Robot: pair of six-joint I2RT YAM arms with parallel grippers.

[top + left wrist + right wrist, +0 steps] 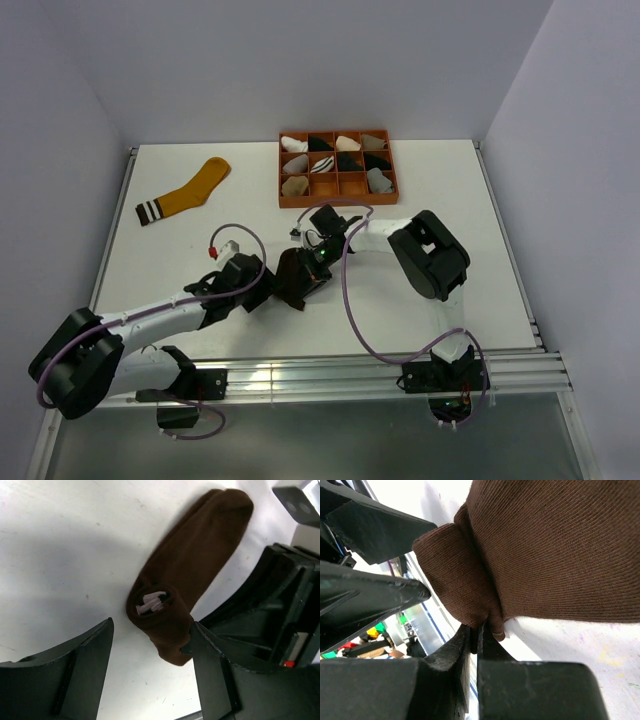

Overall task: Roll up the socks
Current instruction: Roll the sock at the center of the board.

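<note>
2 arms meet a little toward 6 o'clock from the middle of the table [180,260], with the brown sock [200,565] between their grippers.

In the left wrist view the sock lies on the table, running from 1 o'clock down to 6 o'clock. Its lower end is rolled into a thick wad, and a bit of pale striped cuff [152,603] shows in the curl of the roll. The left gripper [151,627] stands open. 1 finger is at 7 o'clock, apart from the roll, and the other is at 5 o'clock, right beside it. Neither finger is pressing the fabric.

The right gripper [476,632] has its jaws pressed together. A thin fold at the sock's edge looks nipped between their tips, just under the rolled part. In that view the left arm's black fingers show at 9 o'clock, close to the roll.

From above, the yellow sock [190,192] lies flat at 10 o'clock on the table, well apart from both arms. Its toe points to 1 o'clock and its striped cuff to 7 o'clock. An orange tray [338,204] of 12 cells sits at 12 o'clock, with small bundles [293,143] in several cells.
</note>
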